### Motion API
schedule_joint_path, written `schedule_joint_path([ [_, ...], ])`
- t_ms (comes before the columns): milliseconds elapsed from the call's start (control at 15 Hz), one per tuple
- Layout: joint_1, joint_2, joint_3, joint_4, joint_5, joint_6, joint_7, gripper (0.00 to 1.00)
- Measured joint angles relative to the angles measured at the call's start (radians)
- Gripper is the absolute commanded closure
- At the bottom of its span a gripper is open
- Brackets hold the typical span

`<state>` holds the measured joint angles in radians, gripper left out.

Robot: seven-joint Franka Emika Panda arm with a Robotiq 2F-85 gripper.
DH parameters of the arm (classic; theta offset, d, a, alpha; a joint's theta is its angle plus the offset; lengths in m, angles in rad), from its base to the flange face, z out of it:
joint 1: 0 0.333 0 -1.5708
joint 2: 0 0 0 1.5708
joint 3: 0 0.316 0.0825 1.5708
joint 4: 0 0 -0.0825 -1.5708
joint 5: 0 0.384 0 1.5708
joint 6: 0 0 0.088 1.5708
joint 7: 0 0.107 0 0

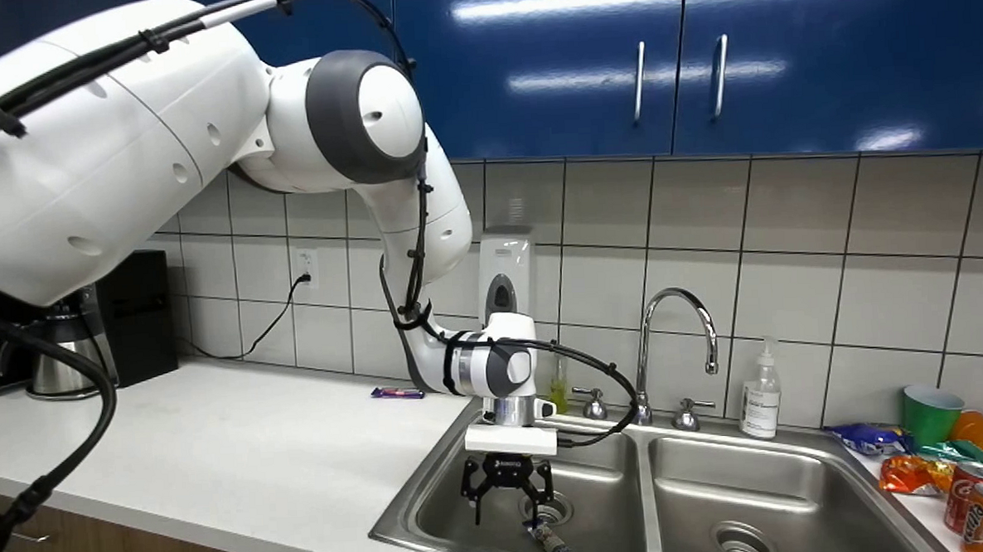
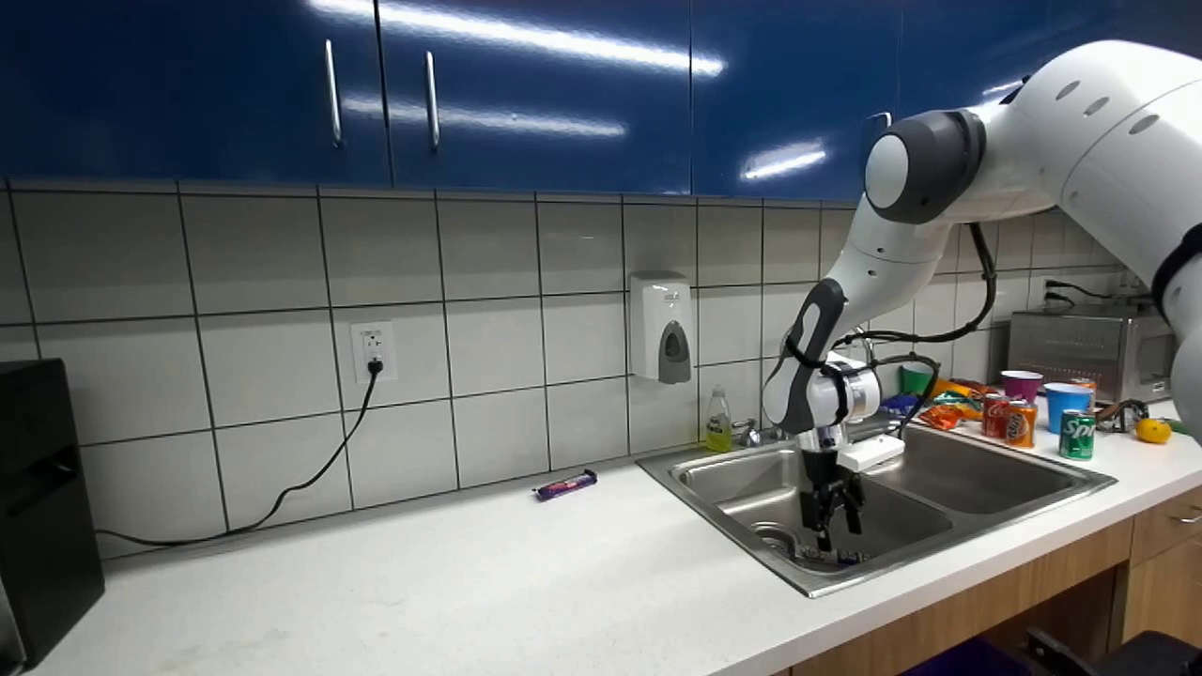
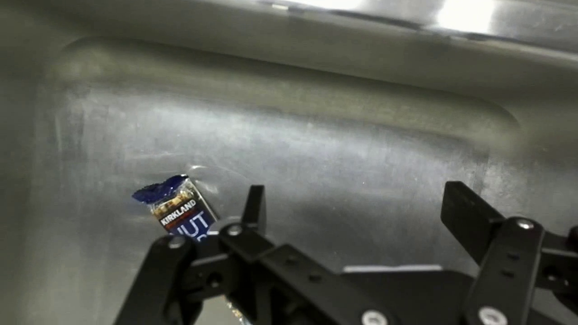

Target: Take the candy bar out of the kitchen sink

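You see blue cabinets point(image 1: 551, 116) cut off along the top in both exterior views. In an exterior view the white counter point(image 2: 470, 582) loses its near part below the frame. Your arm point(image 1: 369, 124) runs out past a side edge in both exterior views. In an exterior view the steel sink point(image 1: 647, 501), with its 2 basins, is partly cropped along the front. Your gripper point(image 3: 355, 192) hangs over the basin beside the long counter, its 2 fingers point(image 3: 467, 221) wide apart with bare steel showing between them; in an exterior view, 1 finger hides part of the drain point(image 1: 558, 507). The candy bar point(image 3: 183, 210) lies on that basin's floor, outside the gap and beside 1 finger, and you cannot tell whether they touch. In the wrist view the gripper's linkage covers its middle; you can read "KIRKLAND" and the letters "UT", with a sliver of wrapper below. In an exterior view the bar point(image 2: 852, 557) is a dark smudge just inside the front rim. The purple packet point(image 2: 565, 484) on the counter carries printing too small to read.
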<state>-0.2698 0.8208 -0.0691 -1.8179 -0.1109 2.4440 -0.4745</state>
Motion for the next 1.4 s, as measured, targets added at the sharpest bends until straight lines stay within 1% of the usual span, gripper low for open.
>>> schedule_joint_path([
  [933, -0.002, 0.004, 0.0, 0.011, -0.002, 0.0, 0.0, 0.0],
  [1400, -0.022, 0.036, 0.005, 0.05, -0.004, 0.0, -0.024, 0.0],
])
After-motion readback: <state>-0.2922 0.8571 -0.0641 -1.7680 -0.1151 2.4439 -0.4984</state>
